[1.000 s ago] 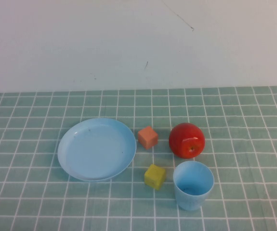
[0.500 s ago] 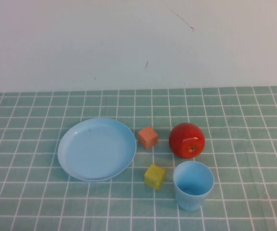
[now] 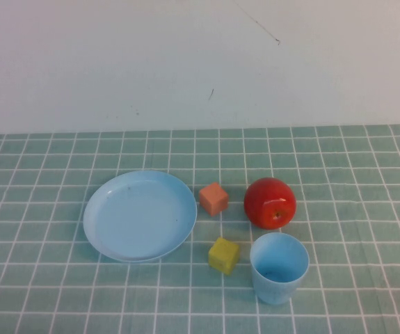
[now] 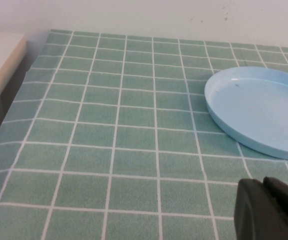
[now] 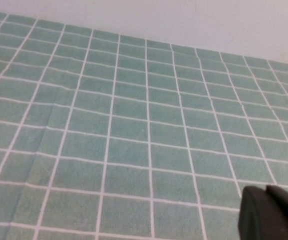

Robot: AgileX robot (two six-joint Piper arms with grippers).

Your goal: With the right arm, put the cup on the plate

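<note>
**Cup stands off the plate, both arms out of the overhead view**

The cup stands upright on the green checked cloth, at about 4 o'clock from the plate and well apart from it. A red apple sits just beside the cup at its 12 o'clock; a yellow cube lies near it at 9 o'clock, and an orange cube rests just off the plate's rim at 3 o'clock.

The left gripper hovers over the cloth near the plate's edge; its jaws are closed. The right gripper hangs above bare cloth; its jaws are closed too.
</note>
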